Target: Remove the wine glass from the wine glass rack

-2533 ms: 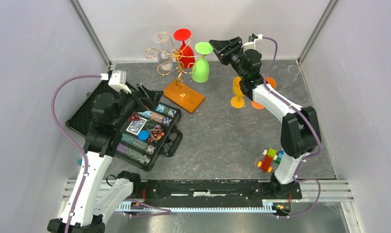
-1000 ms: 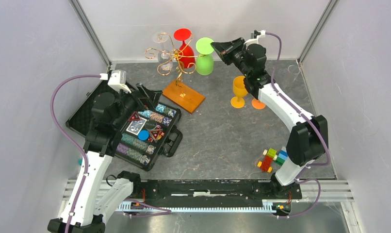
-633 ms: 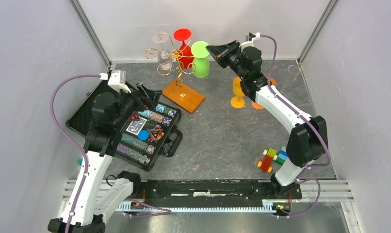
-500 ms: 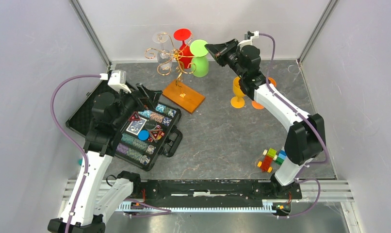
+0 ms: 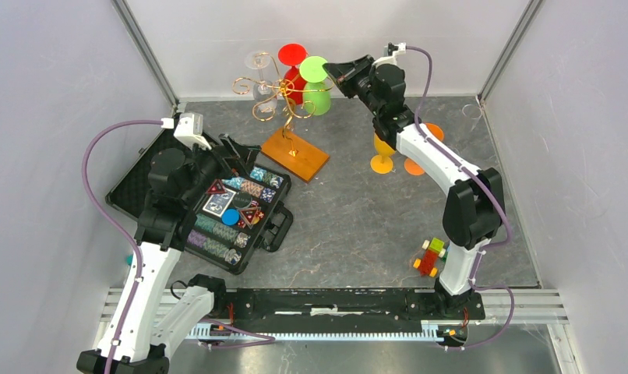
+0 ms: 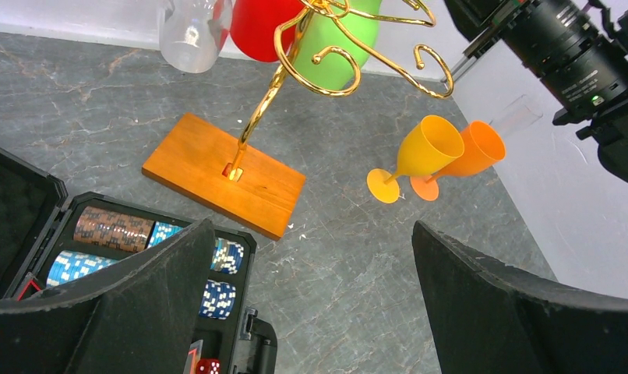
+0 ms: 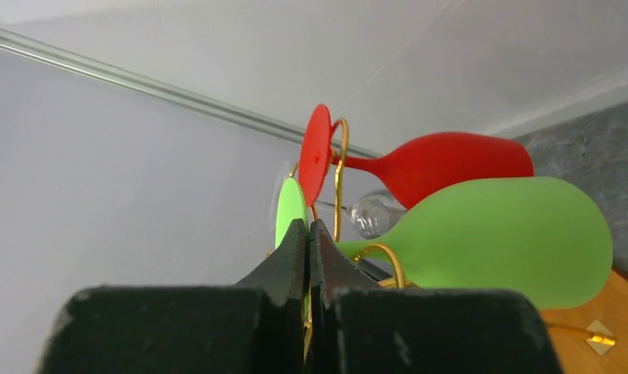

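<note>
The wine glass rack (image 5: pixel 273 97), a gold wire tree on a wooden base (image 5: pixel 295 153), stands at the back. A clear glass (image 5: pixel 258 61), a red glass (image 5: pixel 294 56) and a green wine glass (image 5: pixel 319 93) hang bowl-down on it. My right gripper (image 5: pixel 332 70) is up beside the tree, shut on the rim of the green glass's foot (image 7: pixel 290 210). A gold curl (image 7: pixel 381 257) lies at that glass's stem. The green bowl (image 7: pixel 498 230) sits beside the red one (image 7: pixel 443 164). My left gripper (image 6: pixel 311 230) is open over the table, holding nothing, short of the rack's base (image 6: pixel 225 175).
An open black case of poker chips (image 5: pixel 217 210) lies under the left arm. A yellow glass (image 5: pixel 382 148) and an orange glass (image 5: pixel 414 166) stand below the right arm. Coloured blocks (image 5: pixel 432 255) lie near the right arm's base. The walls are close behind the rack.
My right gripper has moved left and up with the green glass's foot in it, carrying the glass closer to the red one. The left arm has not moved.
</note>
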### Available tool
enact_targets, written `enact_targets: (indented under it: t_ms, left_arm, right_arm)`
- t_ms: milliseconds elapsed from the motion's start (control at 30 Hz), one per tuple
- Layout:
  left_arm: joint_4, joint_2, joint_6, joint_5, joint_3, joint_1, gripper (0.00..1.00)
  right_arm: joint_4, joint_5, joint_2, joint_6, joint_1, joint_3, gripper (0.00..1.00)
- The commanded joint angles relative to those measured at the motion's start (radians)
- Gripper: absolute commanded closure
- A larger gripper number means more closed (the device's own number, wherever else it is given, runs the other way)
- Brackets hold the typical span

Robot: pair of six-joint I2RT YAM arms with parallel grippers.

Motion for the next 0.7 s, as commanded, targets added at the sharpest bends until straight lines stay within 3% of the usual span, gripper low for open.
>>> enact_targets:
  t_ms: [0, 333, 667]
  left_arm:
    - [0.038, -0.007, 0.024, -0.002, -0.004, 0.005, 0.00]
    - [0.065, -0.007, 0.035, 0.105, -0.016, 0.005, 0.00]
    - [0.088, 0.039, 0.003, 0.283, 0.014, 0.005, 0.00]
  right_arm:
    - [0.013, 0.109, -0.007, -0.074, -0.008, 0.104, 1.00]
    - [-0.087, 0.169, -0.084, -0.129, -0.062, 0.054, 1.00]
    - [0.021, 0.082, -0.292, -0.139, -0.111, -0.163, 1.00]
